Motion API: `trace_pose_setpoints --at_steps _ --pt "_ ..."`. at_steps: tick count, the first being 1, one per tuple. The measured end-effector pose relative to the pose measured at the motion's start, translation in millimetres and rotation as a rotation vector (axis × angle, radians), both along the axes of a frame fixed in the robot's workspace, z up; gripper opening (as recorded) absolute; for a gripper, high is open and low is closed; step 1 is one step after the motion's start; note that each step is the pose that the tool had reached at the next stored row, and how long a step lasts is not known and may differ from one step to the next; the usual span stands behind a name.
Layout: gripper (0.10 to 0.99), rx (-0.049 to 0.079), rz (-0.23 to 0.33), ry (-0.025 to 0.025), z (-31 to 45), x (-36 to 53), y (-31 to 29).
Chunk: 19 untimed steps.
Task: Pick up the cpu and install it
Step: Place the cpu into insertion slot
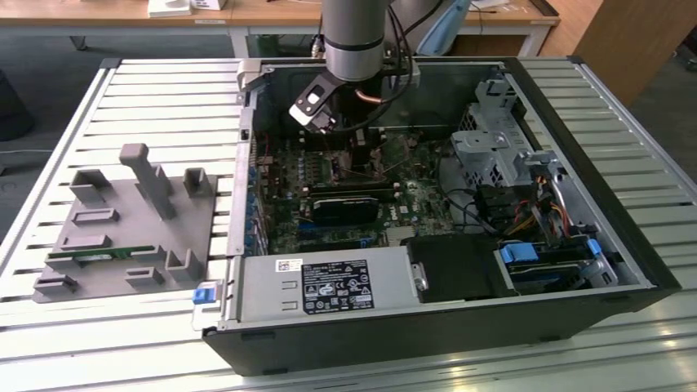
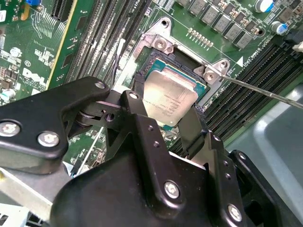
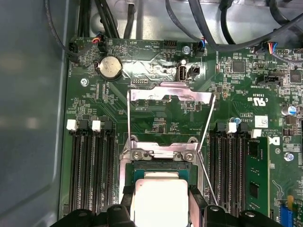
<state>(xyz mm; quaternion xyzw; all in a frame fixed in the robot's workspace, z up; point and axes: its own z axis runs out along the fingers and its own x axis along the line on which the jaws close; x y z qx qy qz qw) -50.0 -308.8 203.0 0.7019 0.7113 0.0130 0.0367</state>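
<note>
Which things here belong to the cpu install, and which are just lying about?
Belongs to the job: the cpu, the gripper shut on it, the open socket beneath it.
Just lying about: the grey tray on the exterior view's left, the memory stick in it, the power supply, the coin battery.

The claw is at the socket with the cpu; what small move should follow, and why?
Probably lower the cpu straight down: the claw grips its two edges, and it appears to sit just above the open socket, not yet seated.
</note>
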Motion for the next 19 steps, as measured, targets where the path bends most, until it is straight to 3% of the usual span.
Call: trace_pose_setpoints --at_steps 19 --pt "0.537 0.0 -0.007 0.0004 -7.3 1.0 -0.6"
